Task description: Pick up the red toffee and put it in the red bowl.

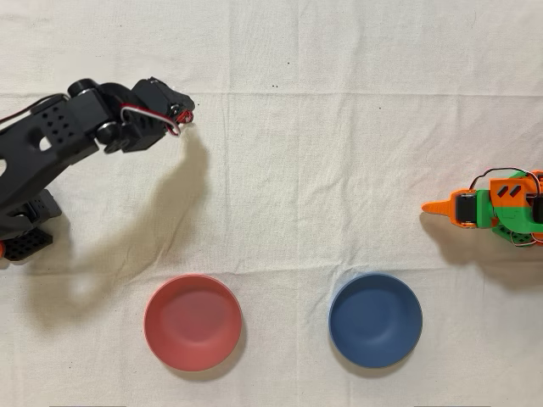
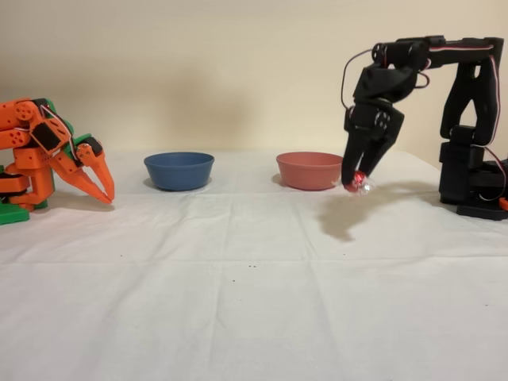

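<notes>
the black arm's tool is closed on the red toffee, which the fixed view shows pinched between the finger tips with its shiny wrapper poking out below, lifted clear of the white cloth on the worktop. in the overhead view the candy is just a small red speck at the tool's tip, toward ten o'clock in the picture, with the arm's shadow falling on the cloth below it. the red bowl sits near seven o'clock in that view, well apart from the tool, and the blue bowl lies at about five o'clock; both look empty. so the pickup seems done and the carry is the step in hand: the next move calls for swinging the tool toward six o'clock in the overhead view until it hangs over the red bowl, then spreading the fingers to drop the candy inside. the grip looks shallow, right at the finger ends, so a jerky swing could shake the toffee loose. the orange arm stands idle at three o'clock. the twisted ends of the wrapper are too small to make out, the overhead view hides most of the candy under the tool, and the black arm's base is cut off at the picture's edge.
</notes>
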Action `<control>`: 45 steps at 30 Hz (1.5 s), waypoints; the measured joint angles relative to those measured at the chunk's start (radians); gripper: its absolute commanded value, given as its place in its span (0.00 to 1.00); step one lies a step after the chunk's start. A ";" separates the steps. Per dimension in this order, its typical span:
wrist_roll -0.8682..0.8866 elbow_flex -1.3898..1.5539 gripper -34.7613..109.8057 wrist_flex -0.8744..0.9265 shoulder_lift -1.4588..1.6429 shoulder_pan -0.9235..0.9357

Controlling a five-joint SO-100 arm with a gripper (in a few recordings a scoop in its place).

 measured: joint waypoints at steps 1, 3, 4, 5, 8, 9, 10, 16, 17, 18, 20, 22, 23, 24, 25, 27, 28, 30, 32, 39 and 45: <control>-0.009 0.000 0.31 0.017 0.015 0.011; -0.025 0.000 0.31 0.044 0.044 0.037; -0.032 0.000 0.31 0.057 0.058 0.052; -0.037 0.000 0.31 0.071 0.072 0.069; -0.055 -0.009 0.31 0.097 0.107 0.120; -0.063 -0.014 0.31 0.104 0.118 0.137; -0.075 -0.020 0.31 0.114 0.126 0.156; -0.132 -0.109 0.31 0.158 0.138 0.299; -0.143 -0.117 0.31 0.161 0.140 0.322; -0.153 -0.124 0.31 0.161 0.140 0.348; -0.170 -0.130 0.31 0.161 0.140 0.397; -0.187 -0.130 0.31 0.161 0.140 0.446; -0.195 -0.130 0.31 0.161 0.140 0.466; -0.204 -0.130 0.31 0.161 0.143 0.482; -0.210 -0.130 0.31 0.161 0.146 0.495; -0.229 -0.130 0.31 0.156 0.158 0.543; -0.235 -0.130 0.31 0.150 0.164 0.568; -0.245 -0.130 0.31 0.135 0.178 0.626; -0.259 -0.112 0.31 0.117 0.193 0.678; -0.298 -0.035 0.31 0.051 0.216 0.813; -0.305 -0.014 0.31 -0.002 0.215 0.894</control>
